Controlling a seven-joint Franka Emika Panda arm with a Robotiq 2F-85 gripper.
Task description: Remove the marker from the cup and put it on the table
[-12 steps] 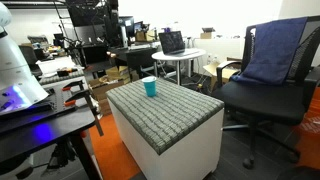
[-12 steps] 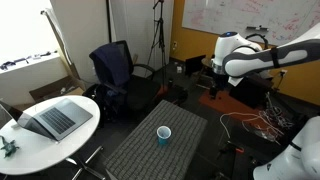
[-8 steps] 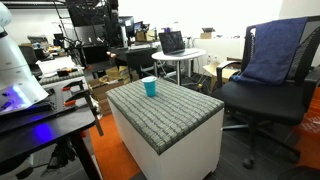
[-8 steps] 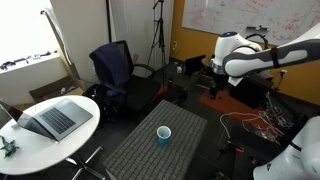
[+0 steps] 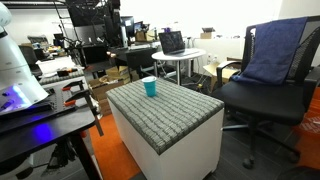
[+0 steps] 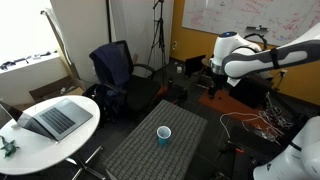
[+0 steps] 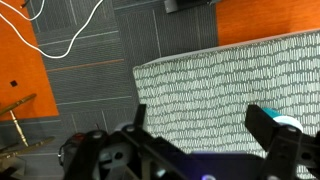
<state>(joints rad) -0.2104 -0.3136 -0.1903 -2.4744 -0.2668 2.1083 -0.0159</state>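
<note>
In an exterior view: cup upright on table, nr far corner. In an exterior view: gripper nr table's far end; whiteboard writing illegible. Wrist view: fingers spread wide, holding nothing, table below.

The table is a white-sided box with a grey, ribbed, carpet-like top. One thing stands on it: a small teal-blue cup, upright, with a lighter rim. In an exterior view it sits toward the 11 o'clock corner of the top, close to the far edge. In an exterior view the cup lies at about 1 o'clock from the middle of the table. What the cup holds is too small to tell. The wrist view shows the table above an orange and grey floor.
</note>
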